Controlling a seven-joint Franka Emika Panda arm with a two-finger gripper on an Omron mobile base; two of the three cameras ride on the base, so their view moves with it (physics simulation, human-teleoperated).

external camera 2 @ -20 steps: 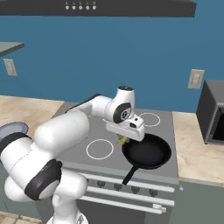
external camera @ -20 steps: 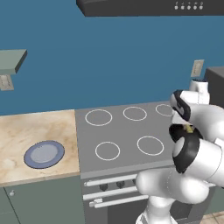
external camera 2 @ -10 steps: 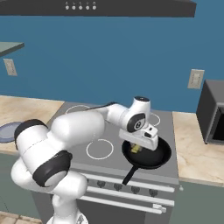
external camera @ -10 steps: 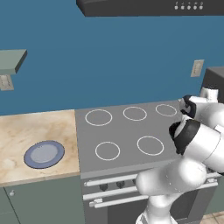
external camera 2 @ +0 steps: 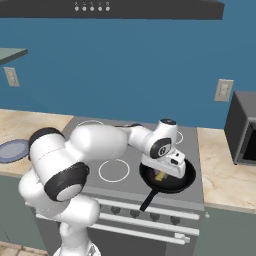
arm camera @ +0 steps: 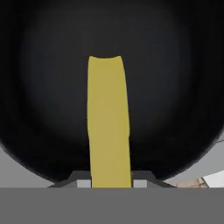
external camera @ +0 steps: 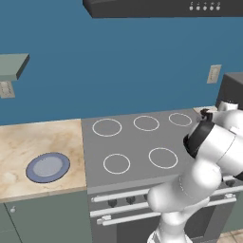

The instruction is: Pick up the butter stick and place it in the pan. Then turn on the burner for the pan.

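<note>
Directly above the pan [external camera 2: 170, 181] on the stove's [external camera 2: 107, 172] front right burner, the fingers [arm camera: 141, 181] are closed on the butter stick [arm camera: 108, 127], held over the pan's black interior; a blue-grey plate [external camera: 47, 167] lies on the counter [external camera: 28, 142].

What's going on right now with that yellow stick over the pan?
Pincer shut on butter stick. Stick hangs over the black pan, not released. Nothing in the way.
</note>
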